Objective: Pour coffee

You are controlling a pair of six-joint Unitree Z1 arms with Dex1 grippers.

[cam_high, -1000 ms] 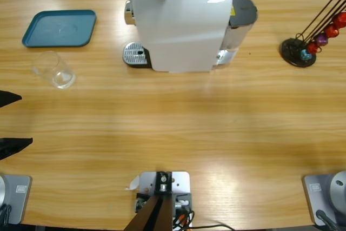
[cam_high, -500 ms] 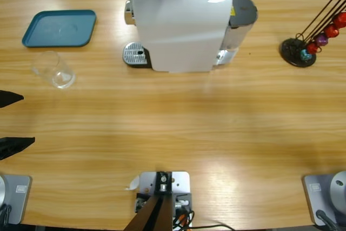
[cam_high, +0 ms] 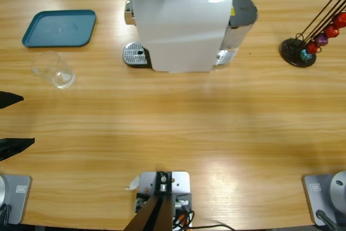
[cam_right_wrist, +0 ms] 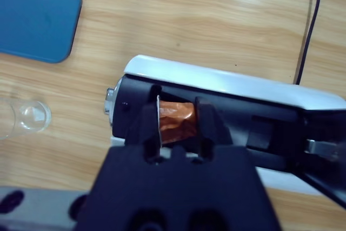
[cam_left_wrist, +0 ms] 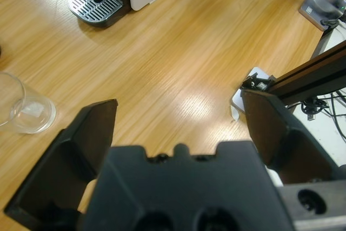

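Right gripper (cam_right_wrist: 177,133) is clamped on an orange coffee capsule (cam_right_wrist: 176,121) right over the coffee machine (cam_high: 181,25) slot at the table's far edge; it's lined up. Left gripper (cam_left_wrist: 178,128) hangs spread wide, empty, near the glass cup (cam_high: 53,69).

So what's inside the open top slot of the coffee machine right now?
An orange capsule sits at the slot of the coffee machine, gripped by the right gripper. Deeper inside is dark and partly covered by the gripper, so nothing else shows.

Wide bare counter (cam_high: 178,123) across the middle and front, coffee machine (cam_high: 181,22) blocking the back centre, glass (cam_high: 54,70) and blue tray (cam_high: 59,27) back left, capsule stand (cam_high: 308,41) back right
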